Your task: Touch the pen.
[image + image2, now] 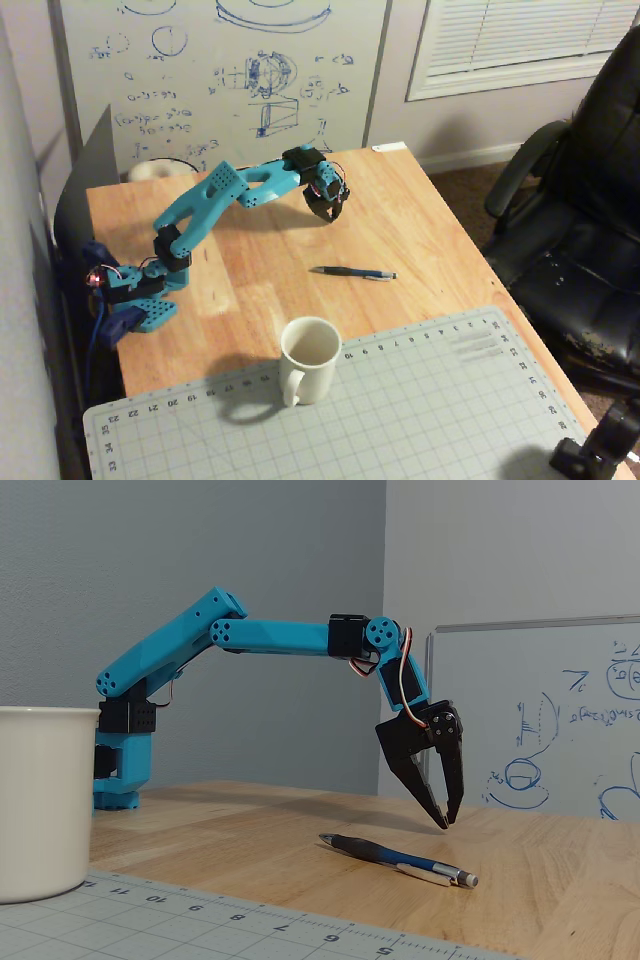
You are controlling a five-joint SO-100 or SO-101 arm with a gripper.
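Pen (352,272) lies flat, long axis left-right in a fixed view (silvery tip seemingly right); end effector (445,818) nearly pressed together above.

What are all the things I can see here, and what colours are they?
pen: one, dark with a blue part, lying flat on the wooden table between the arm and the mug.
mug: one, white, upright on the far edge of the mat.
mat: one, grey-green with a grid and numbers, on the near end of the table.
table: one, light wood.
whiteboard: one, white with blue drawings, against the wall behind the table.
chair: one, black, at the right of the table in the higher fixed view.
window blind: one, white, on the wall.
arm: one, bright blue, base at the table's left edge.
gripper: one, black, tips nearly together, above the table beyond the pen, not touching it.
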